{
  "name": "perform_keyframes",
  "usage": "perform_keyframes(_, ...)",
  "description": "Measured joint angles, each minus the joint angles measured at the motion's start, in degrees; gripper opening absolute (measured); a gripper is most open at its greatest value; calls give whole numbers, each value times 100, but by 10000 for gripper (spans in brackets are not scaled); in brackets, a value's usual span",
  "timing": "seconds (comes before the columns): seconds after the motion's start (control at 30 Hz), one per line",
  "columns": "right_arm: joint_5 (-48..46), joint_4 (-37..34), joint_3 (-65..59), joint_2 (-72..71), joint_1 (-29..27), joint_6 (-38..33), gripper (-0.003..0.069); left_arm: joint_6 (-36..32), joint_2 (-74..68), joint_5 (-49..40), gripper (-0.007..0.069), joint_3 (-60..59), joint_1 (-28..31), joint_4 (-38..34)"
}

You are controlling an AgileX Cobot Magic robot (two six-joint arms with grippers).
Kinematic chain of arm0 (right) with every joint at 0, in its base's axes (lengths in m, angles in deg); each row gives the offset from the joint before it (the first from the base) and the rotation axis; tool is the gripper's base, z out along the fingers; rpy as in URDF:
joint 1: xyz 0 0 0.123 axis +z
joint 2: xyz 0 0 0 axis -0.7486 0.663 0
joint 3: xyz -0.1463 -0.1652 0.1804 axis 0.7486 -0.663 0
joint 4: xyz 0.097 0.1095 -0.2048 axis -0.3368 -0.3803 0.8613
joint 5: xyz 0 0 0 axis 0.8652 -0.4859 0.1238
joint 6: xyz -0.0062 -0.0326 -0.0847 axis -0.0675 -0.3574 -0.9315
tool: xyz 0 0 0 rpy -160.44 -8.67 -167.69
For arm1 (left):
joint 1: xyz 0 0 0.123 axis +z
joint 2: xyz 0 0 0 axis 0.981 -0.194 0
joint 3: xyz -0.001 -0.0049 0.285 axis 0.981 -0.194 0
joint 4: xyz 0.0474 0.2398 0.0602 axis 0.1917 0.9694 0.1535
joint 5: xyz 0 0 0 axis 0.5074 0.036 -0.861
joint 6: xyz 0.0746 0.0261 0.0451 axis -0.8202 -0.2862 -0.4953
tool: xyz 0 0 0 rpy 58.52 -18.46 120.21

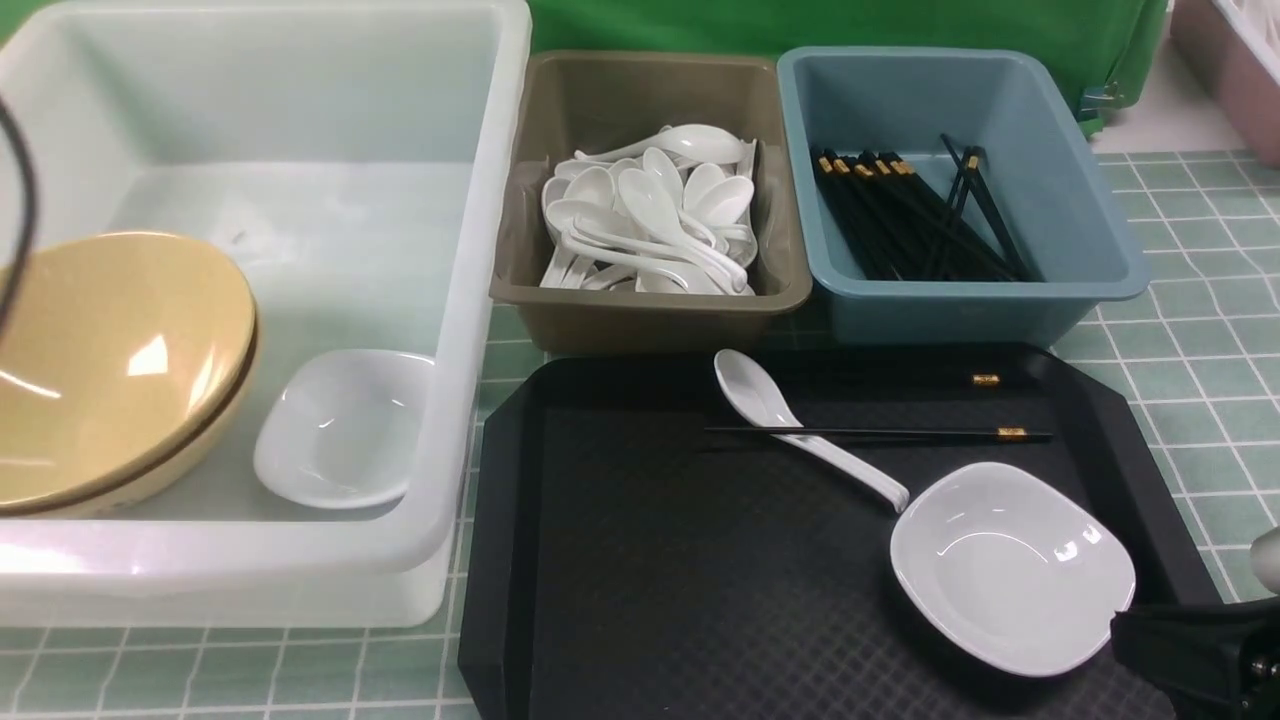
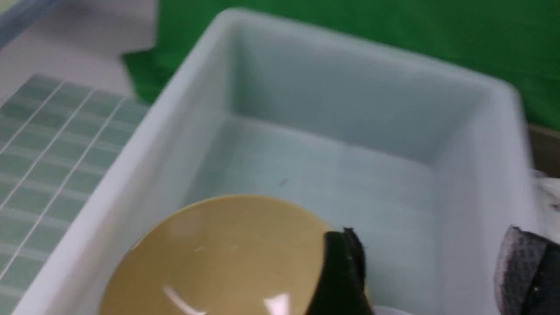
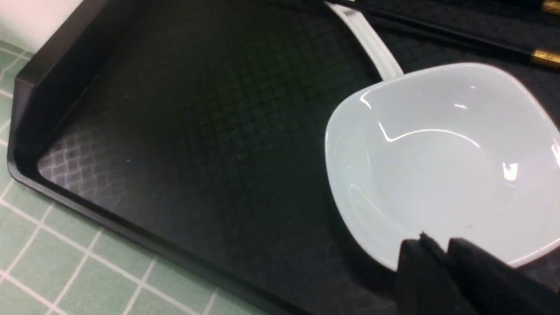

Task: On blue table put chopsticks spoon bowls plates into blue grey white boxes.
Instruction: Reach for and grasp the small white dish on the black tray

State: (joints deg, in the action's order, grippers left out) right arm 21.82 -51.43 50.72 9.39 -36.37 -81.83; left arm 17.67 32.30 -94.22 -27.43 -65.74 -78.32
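Note:
On the black tray [image 1: 650,580] lie a white spoon [image 1: 770,410], black chopsticks [image 1: 870,433] and a white plate [image 1: 1010,565]. My right gripper [image 3: 439,245] is at that plate's [image 3: 437,166] near rim, fingers together, nothing seen between them. The white box [image 1: 490,250] holds stacked yellow bowls [image 1: 110,360] and another plate [image 1: 340,430]. My left gripper [image 2: 428,232] hangs open and empty over this box, high above the bowls. The grey box [image 1: 640,320] holds several spoons, the blue box [image 1: 940,310] several chopsticks.
The blue table [image 1: 1180,350] shows right of the tray and along the front edge. A pink tub [image 1: 1230,60] stands at the far right corner, and a green backdrop rises behind the boxes. The tray's raised rim [image 3: 26,131] borders the tiles.

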Motion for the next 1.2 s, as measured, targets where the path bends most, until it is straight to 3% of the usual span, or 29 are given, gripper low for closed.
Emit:
perform_keyframes(0.13,-526,1085,642,806,0,546,233,-644,1260,-513,82,-464,-862,-35)
perform_keyframes(0.2,-807,1790,1255,1529,0,972,304,-714,1835,-736,15,-977,-1133,60)
perform_keyframes(0.37,-670,2472,2370,3169,0,1393,406,-732,3135,-882,2,-2685,-1344,476)
perform_keyframes(0.57,-489,3204,3031,4579,0,1410,417,-764,4497,126,2,-3833,-1356,729)
perform_keyframes(0.73,-517,3300,3293,5429,0,1572,416,-832,4964,852,3,-4103,-1356,966)
perform_keyframes(0.87,-736,3157,3405,5615,0,1785,363,-837,4974,938,3,-4134,-1356,1002)
perform_keyframes(1.2,-2431,2674,4035,4792,0,1732,76,-839,4979,1294,3,-4134,-1356,1085)
